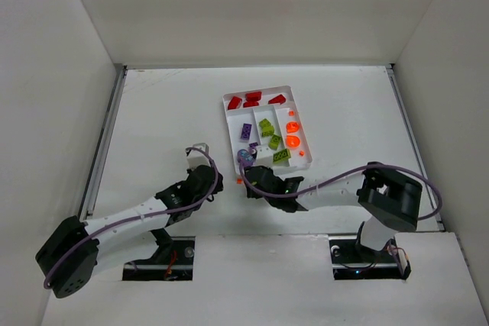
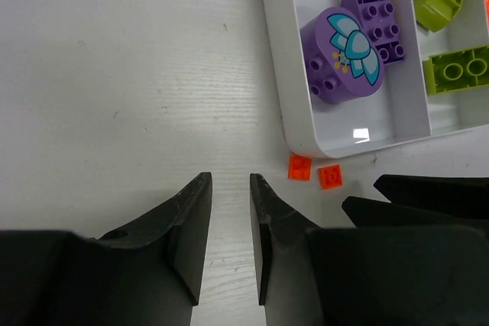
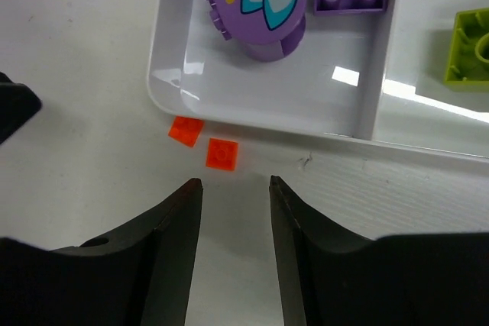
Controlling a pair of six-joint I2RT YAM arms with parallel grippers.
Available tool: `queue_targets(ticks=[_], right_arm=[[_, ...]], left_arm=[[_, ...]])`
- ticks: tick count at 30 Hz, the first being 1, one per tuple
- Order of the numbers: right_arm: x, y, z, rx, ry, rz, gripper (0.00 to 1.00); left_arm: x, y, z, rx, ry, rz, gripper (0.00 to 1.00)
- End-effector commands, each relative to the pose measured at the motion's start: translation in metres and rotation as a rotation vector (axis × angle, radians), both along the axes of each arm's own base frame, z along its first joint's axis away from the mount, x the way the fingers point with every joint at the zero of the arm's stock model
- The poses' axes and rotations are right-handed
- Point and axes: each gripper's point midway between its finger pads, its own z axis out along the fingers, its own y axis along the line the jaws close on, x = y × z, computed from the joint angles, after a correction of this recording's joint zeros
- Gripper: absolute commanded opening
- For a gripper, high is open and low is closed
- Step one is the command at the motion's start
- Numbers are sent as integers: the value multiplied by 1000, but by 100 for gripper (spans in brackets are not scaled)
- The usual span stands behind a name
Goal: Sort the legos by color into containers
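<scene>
Two tiny orange legos lie on the table just outside the white tray's (image 1: 227, 124) near left corner, seen in the top view (image 1: 239, 179), the left wrist view (image 2: 299, 167) and the right wrist view (image 3: 221, 153). My right gripper (image 3: 234, 182) is open and empty, its tips just short of them (image 1: 250, 179). My left gripper (image 2: 230, 179) is open by a narrow gap and empty, to their left (image 1: 217, 182). The tray holds red legos (image 1: 252, 99) in the crosswise section, and purple (image 1: 247, 131), green (image 1: 267, 127) and orange (image 1: 292, 131) ones in the long sections.
A round purple piece with a flower print (image 2: 341, 55) and a purple brick (image 2: 378, 17) lie at the near end of the purple section. The right gripper's black fingers (image 2: 412, 188) reach into the left wrist view. White walls enclose the table.
</scene>
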Motion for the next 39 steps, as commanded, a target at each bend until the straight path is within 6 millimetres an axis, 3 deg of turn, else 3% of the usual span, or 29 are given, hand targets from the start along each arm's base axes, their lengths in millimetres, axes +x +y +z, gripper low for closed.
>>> queue_targets(ticks=[1,5,14,23,30,35,39], right_arm=[[3,25,21,52,-39,-7,47],[4,28,13,22,-34,-23,47],[13,12,4,-59,-64,-112,46],[14,18,-9,-85,-46,-100,42],[14,17,-15,-98,-42,-103,29],[13,13,-8,-80,-47,-113,23],[9,6,9,-38,-57,-117,23]], left_arm=[[3,-7,1,-51,-21,11,24],[0,-9,-5,-60,-11,5,24],[-2,-7,-6,-65,-15,4,25],[-2,-12,-8,-59,-7,-7,25],[-5,-18,-7,-61,-3,-26,26],[-10,-32,-8,-42,5,-73,31],[-14,-45,-10,-12,13,-114,34]])
